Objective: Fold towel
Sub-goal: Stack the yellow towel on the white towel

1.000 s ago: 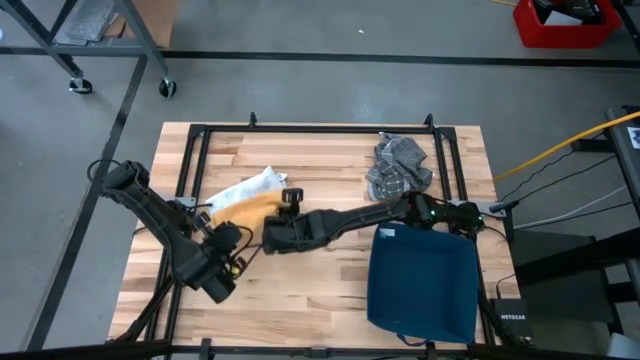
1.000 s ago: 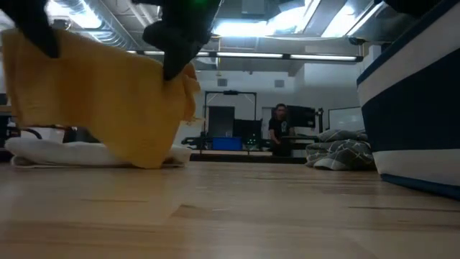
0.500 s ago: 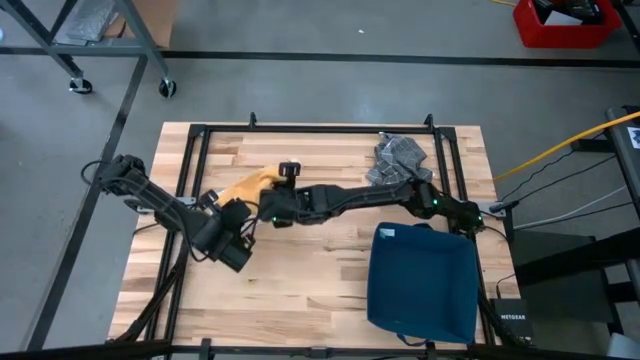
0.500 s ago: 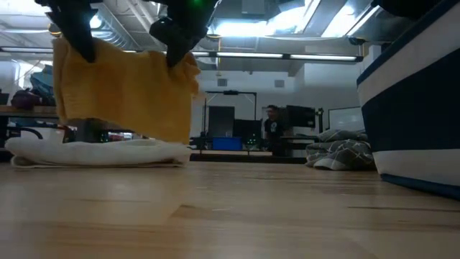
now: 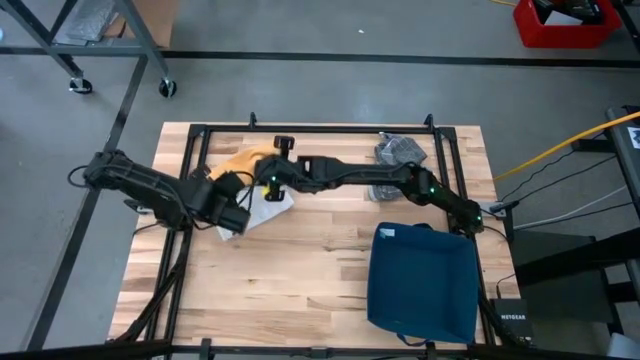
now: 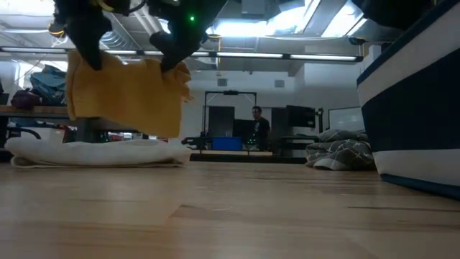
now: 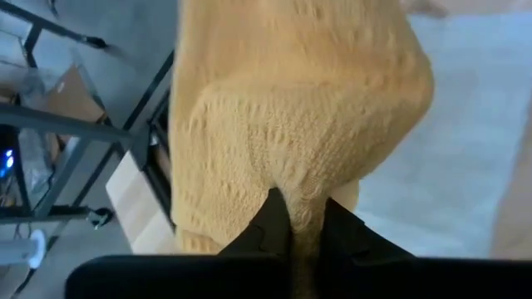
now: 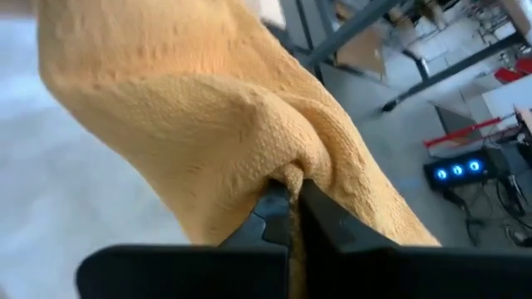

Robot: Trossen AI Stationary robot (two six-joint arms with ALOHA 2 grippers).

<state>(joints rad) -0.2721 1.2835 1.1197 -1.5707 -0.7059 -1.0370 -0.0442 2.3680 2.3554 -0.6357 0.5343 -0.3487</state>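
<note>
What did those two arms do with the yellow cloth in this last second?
Both hands, left hand and right hand, stayed clamped on the yellow towel and carried it toward the table's far side, lifting it clear of the white towel. The white towel, the grey cloth and the blue bin stayed put.

Wooden table [image 5: 320,290], light planks, black frame rails along edges. Navy blue bin [image 5: 422,283] on table's near right part; white stripe shows on its wall in low view. Grey patterned cloth [image 5: 398,152] crumpled at far right of table. White cloth [image 6: 97,152] lying flat on left side of table. Red crate [image 5: 562,22] on floor beyond far right corner. Yellow cable [image 5: 560,143] on floor right of table. Person [image 6: 255,129] standing far off in room behind table, near desks and blue box [image 6: 231,144].
</note>
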